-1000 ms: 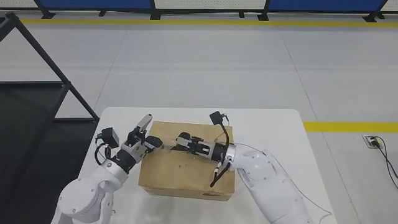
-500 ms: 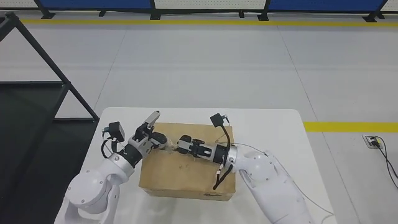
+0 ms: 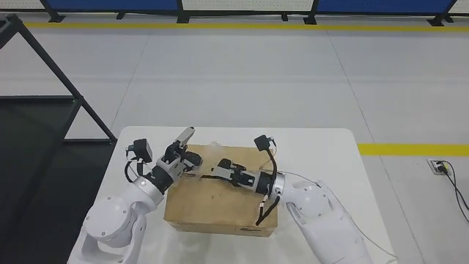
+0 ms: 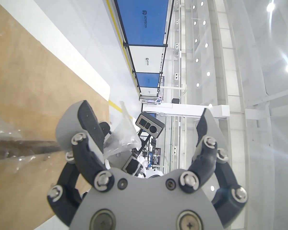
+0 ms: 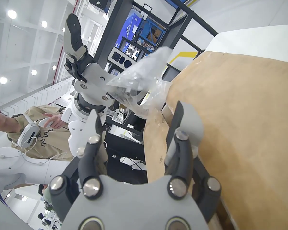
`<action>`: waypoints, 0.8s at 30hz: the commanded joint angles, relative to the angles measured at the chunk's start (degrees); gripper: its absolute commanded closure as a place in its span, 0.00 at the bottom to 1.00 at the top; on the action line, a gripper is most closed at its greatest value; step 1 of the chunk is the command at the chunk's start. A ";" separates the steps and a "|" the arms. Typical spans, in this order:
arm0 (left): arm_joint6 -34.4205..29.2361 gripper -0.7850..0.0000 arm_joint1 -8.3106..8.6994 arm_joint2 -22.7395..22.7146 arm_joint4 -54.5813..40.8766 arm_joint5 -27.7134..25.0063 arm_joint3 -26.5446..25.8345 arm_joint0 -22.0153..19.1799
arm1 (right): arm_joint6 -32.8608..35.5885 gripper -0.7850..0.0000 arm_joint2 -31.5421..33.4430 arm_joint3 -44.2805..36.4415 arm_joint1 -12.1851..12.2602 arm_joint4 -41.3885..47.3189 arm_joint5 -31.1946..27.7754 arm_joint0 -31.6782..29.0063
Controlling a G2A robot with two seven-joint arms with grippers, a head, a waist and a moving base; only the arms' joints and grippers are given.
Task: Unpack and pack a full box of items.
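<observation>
Sitting close to the table's (image 3: 322,154) far edge, the cardboard box (image 3: 220,205) has a crumpled clear bag (image 3: 213,149) at its far left part. The left gripper (image 4: 146,111) beside it holds its fingers (image 4: 90,120) wide; the right gripper (image 5: 136,111) has its fingers (image 5: 174,123) parted, the bag just beyond them.

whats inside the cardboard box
The cardboard box has its flaps nearly closed, so its contents are hidden. Only crumpled clear plastic pokes out at the seam, by the open left hand and right hand.
</observation>
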 commanded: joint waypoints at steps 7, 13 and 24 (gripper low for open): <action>-0.06 0.00 0.12 1.71 0.00 -0.61 -1.91 0.42 | -3.95 0.00 3.21 -5.72 1.19 -1.95 1.63 -4.29; -0.21 0.00 0.31 2.18 0.32 -0.80 -3.43 0.93 | -9.23 0.00 7.49 -11.56 2.29 -3.76 2.97 -9.23; -0.69 0.00 0.57 3.80 0.70 -0.84 -4.72 1.95 | -10.52 0.00 11.73 -21.81 3.86 -5.02 3.69 -17.00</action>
